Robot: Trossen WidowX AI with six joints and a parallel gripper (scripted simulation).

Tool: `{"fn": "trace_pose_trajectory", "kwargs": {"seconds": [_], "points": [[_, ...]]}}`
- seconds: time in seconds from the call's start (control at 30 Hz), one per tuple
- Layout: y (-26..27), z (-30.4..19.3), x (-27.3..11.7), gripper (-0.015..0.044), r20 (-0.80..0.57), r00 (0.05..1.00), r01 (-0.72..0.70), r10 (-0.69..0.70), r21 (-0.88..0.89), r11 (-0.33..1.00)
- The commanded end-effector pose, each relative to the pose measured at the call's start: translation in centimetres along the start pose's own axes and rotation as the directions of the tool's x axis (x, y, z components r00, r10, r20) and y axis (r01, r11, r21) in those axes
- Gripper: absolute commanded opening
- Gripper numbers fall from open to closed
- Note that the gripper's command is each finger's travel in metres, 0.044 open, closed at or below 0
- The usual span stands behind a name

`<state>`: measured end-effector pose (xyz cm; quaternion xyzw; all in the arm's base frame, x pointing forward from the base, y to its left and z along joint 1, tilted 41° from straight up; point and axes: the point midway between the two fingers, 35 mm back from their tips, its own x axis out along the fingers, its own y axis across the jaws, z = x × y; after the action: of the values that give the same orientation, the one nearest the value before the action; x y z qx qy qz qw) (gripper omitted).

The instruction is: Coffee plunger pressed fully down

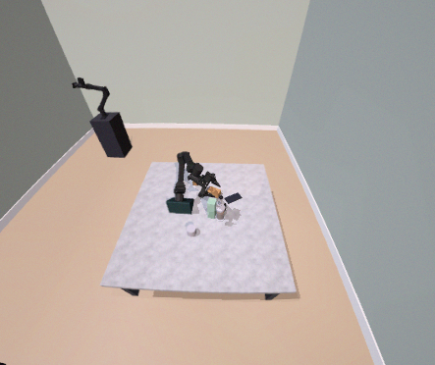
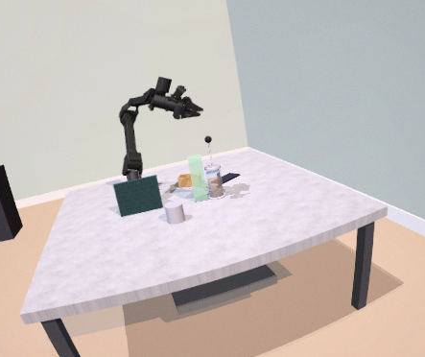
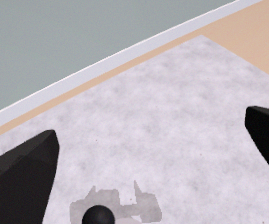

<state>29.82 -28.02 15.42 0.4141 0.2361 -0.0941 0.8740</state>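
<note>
From the top view, the claw is seen just behind the coffee press, above the table.

In the exterior view, the claw is held high and spread wide with nothing in it; the plunger knob stands below and slightly ahead, fully raised.

In the wrist view, the knob lies low between the fingers. It should be centred, then pressed straight down so the press is not tipped.

No writing or brand can be read.
</note>
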Motion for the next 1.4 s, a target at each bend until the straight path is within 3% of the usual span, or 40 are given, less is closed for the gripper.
{"fn": "trace_pose_trajectory", "kwargs": {"seconds": [0.0, 0.4, 1.37], "points": [[4.8, -4.9, -0.2, 0.044, -0.109, 0.988, -0.128, 0.112, -0.156, 0.979], [4.5, -10.9, 2.1, 0.044, -0.122, 0.985, -0.141, 0.121, -0.174, 0.975], [4.9, -11.4, 5.8, 0.044, -0.12, 0.986, -0.139, 0.119, -0.173, 0.975]]}}
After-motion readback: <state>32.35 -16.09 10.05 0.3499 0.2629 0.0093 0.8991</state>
